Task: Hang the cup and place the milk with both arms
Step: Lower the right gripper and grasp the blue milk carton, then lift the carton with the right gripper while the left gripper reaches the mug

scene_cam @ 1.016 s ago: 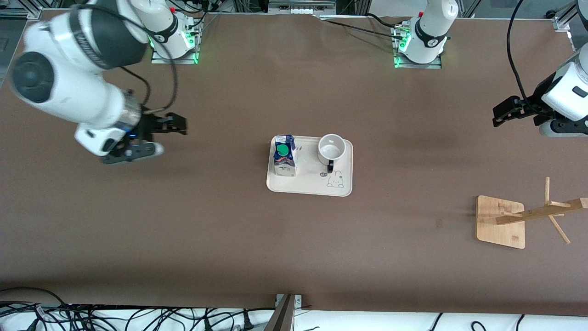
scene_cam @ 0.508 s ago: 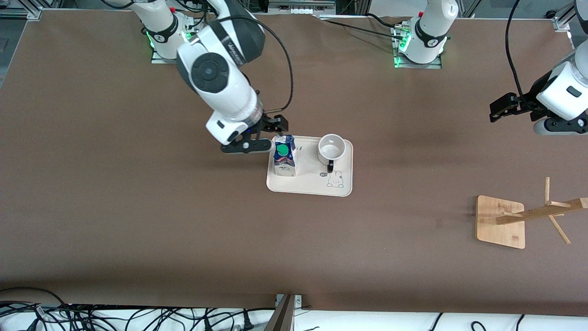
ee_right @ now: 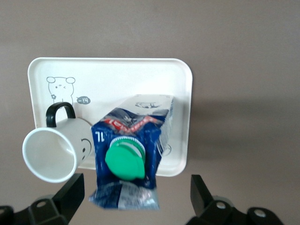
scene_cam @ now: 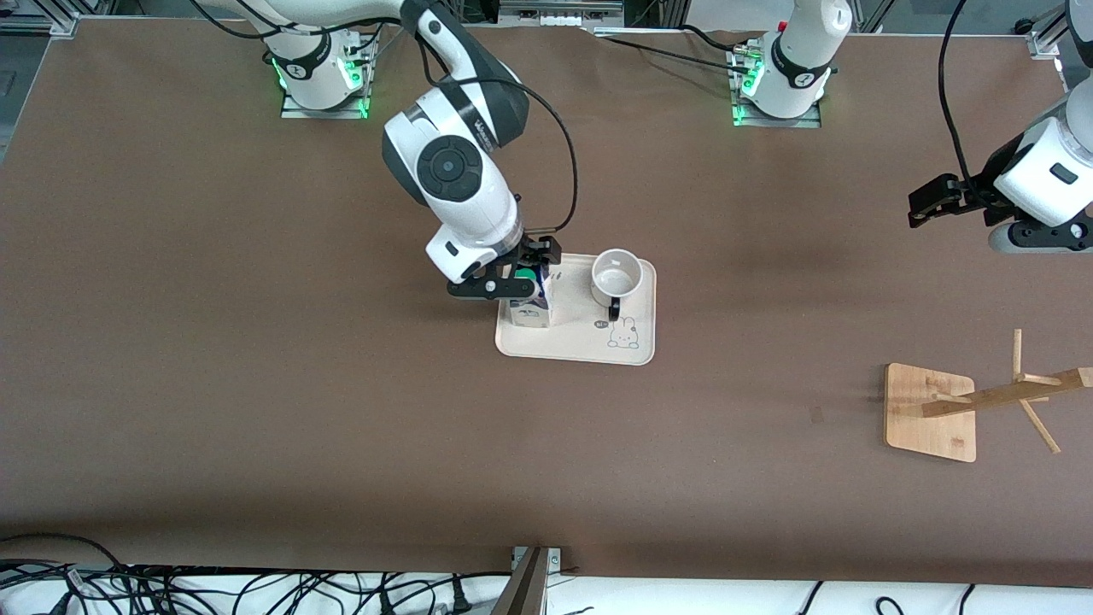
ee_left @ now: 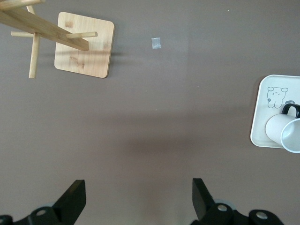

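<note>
Brown cloth covers the table [scene_cam: 256,384], and at its middle lies a cream tray [scene_cam: 574,346] printed with a small cartoon animal. The milk [scene_cam: 529,312], a dark blue and white gable-top carton with a round green cap, stands upright on the tray at the end toward the right arm; the cup [scene_cam: 616,278], a white mug with a black loop handle, stands upright on the same tray at the end toward the left arm, clearly apart from the carton. The right gripper [scene_cam: 517,272] hangs directly over the top of the milk, partly hiding the carton in the front view; in the right wrist view its two fingers [ee_right: 70,194] stand wide apart, one on each side of the carton [ee_right: 131,154], with open space between each finger and the carton's walls, so nothing is clamped. The same view shows the cup [ee_right: 54,152] beside the carton, part of a printed smiley face visible on its side. The left gripper [scene_cam: 926,203] waits in the air over bare table toward the left arm's end; the left wrist view shows its fingers [ee_left: 72,201] spread apart and holding nothing. A bamboo cup rack [scene_cam: 973,401], a square base with an upright post and pegs, stands nearer to the front camera than the tray, toward the left arm's end of the table.
</note>
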Controlling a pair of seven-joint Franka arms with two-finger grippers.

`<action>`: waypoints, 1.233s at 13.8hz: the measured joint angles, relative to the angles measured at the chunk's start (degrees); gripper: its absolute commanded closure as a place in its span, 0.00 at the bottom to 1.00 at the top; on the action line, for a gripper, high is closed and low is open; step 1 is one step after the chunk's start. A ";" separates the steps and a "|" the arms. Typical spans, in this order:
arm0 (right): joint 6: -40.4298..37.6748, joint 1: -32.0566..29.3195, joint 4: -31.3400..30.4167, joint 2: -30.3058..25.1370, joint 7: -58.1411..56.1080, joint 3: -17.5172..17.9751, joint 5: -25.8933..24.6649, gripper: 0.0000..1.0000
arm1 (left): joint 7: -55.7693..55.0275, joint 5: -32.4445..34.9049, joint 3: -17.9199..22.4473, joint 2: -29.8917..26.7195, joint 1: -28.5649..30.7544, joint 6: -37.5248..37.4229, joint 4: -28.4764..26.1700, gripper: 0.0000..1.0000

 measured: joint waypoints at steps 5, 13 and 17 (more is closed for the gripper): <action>1.34 0.67 0.46 2.07 1.24 -0.14 -1.90 0.93 | 0.00 0.00 0.03 0.60 0.03 -0.04 0.71 0.00; -9.24 -1.01 7.13 0.27 -1.33 -1.67 -2.10 1.00 | 0.00 0.00 0.03 0.60 0.03 -0.15 0.79 0.00; -20.49 -9.98 12.91 -2.51 -16.08 -2.19 -2.08 1.00 | 0.04 -0.02 -0.27 0.60 -0.16 -1.15 0.80 0.00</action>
